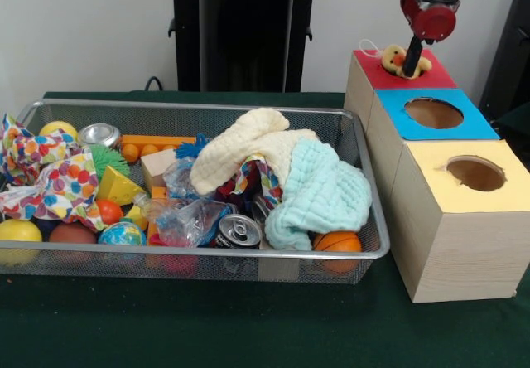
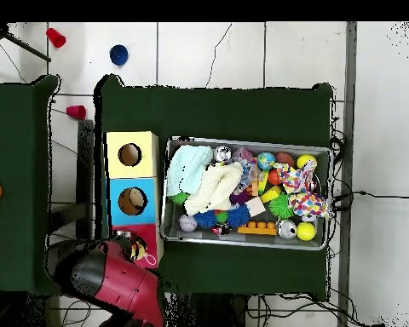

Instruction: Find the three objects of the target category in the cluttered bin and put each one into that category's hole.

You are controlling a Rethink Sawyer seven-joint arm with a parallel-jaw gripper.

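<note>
The wire mesh bin (image 1: 199, 106) lies left of three wooden boxes and is full of clutter; it also shows in the overhead view (image 2: 246, 141). My gripper (image 1: 411, 68) hangs over the red-topped box (image 1: 373, 71), shut beside a small yellow plush toy (image 1: 396, 55) that rests in that red top's hole. The blue-topped box's round hole (image 1: 434, 113) is one box nearer the camera and is empty. In the overhead view the plush toy (image 2: 138, 249) sits in the red box's hole beside the arm (image 2: 114, 277), below the blue box (image 2: 114, 202). No other plush toy shows in the bin.
A cream knitted cloth (image 1: 240, 148) and a mint cloth (image 1: 327, 190) cover the bin's right half. Balls, cans (image 1: 238, 230), a polka-dot cloth (image 1: 50, 177) and blocks fill the rest. The yellow-topped box (image 1: 464, 210) stands nearest the camera. The pedestal (image 1: 244, 32) stands behind the bin.
</note>
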